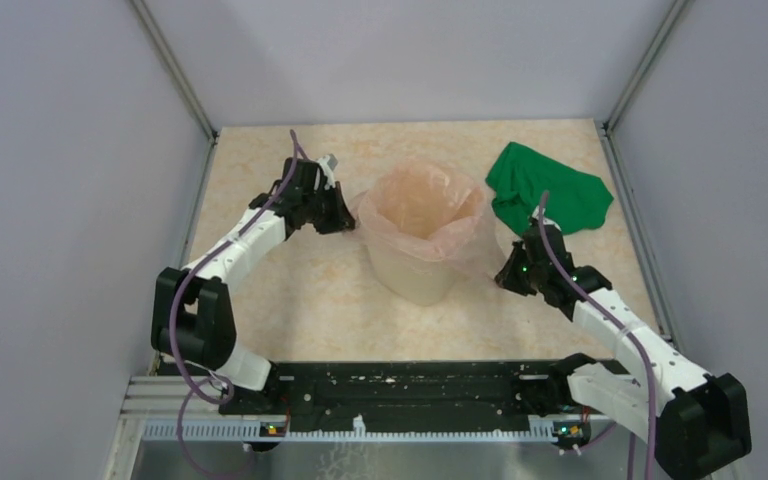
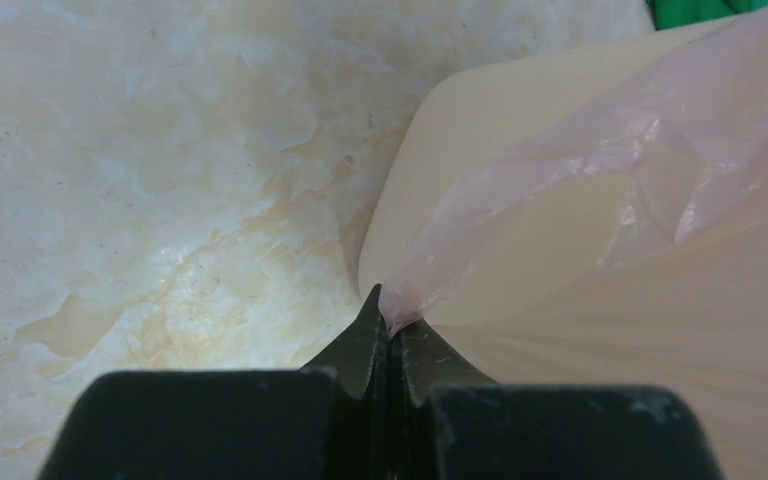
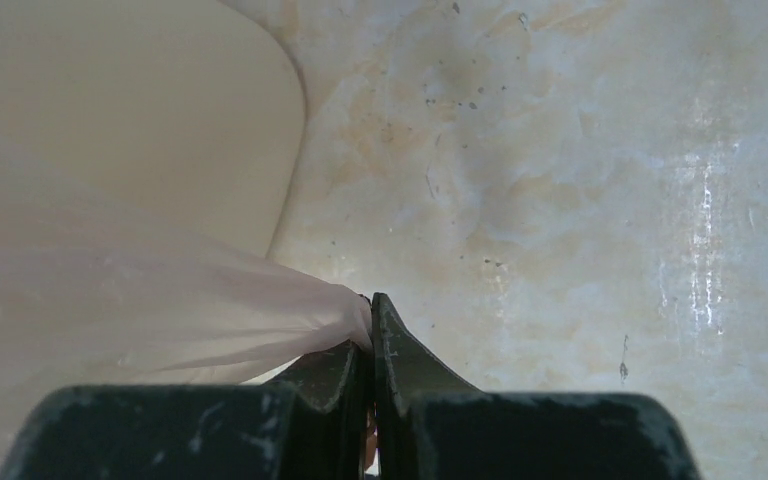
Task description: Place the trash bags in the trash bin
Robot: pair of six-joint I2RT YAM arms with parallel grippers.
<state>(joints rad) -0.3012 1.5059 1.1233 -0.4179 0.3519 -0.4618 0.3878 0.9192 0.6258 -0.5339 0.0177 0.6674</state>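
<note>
The cream trash bin (image 1: 415, 275) stands upright mid-table. A pale-pink trash bag (image 1: 422, 205) lines its mouth and drapes over the rim. My left gripper (image 1: 345, 220) is at the bin's left side, shut on the bag's edge. In the left wrist view the film (image 2: 580, 170) runs from the pinched fingertips of the gripper (image 2: 392, 322) across the bin wall (image 2: 480, 120). My right gripper (image 1: 505, 272) is at the bin's right side, also shut on the bag's edge. The right wrist view shows the film (image 3: 160, 310) bunched at the closed tips of that gripper (image 3: 370, 315), beside the bin (image 3: 140, 110).
A crumpled green cloth (image 1: 545, 188) lies at the back right, just behind my right arm. Grey enclosure walls and metal posts close off three sides of the marbled tabletop (image 1: 300, 290). The black arm rail (image 1: 400, 385) runs along the near edge.
</note>
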